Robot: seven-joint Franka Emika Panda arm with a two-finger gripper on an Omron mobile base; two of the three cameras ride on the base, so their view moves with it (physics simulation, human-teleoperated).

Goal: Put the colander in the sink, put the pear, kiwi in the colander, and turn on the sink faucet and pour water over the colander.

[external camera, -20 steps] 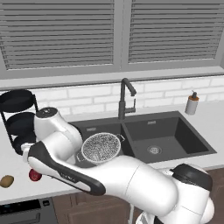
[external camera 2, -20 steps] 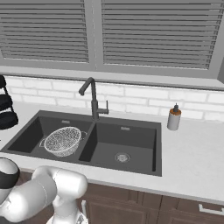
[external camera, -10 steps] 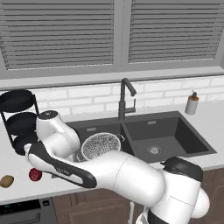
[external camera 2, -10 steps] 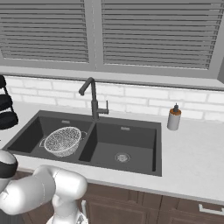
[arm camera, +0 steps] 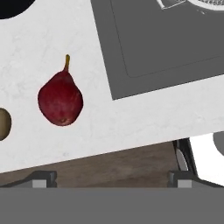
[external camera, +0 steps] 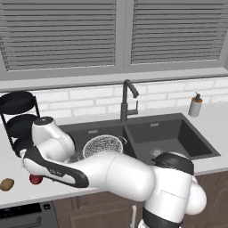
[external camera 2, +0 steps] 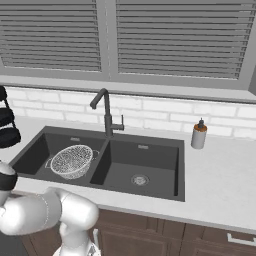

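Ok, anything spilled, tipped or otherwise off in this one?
Nothing stands out. The colander sits upright in the left basin of the sink, the pear and kiwi lie intact on the counter, and no water shows.

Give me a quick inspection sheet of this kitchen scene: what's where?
Surface: pale counter around a dark two-basin sink.
Job's things: colander in the left basin; pear and kiwi lie apart on the counter; faucet behind the sink, no water seen.
Clutter: soap bottle, black rack.
Grippers: gripper open, empty, over the counter edge near the pear.
Cables: nothing seen.
Surroundings: window blinds, white brick wall.
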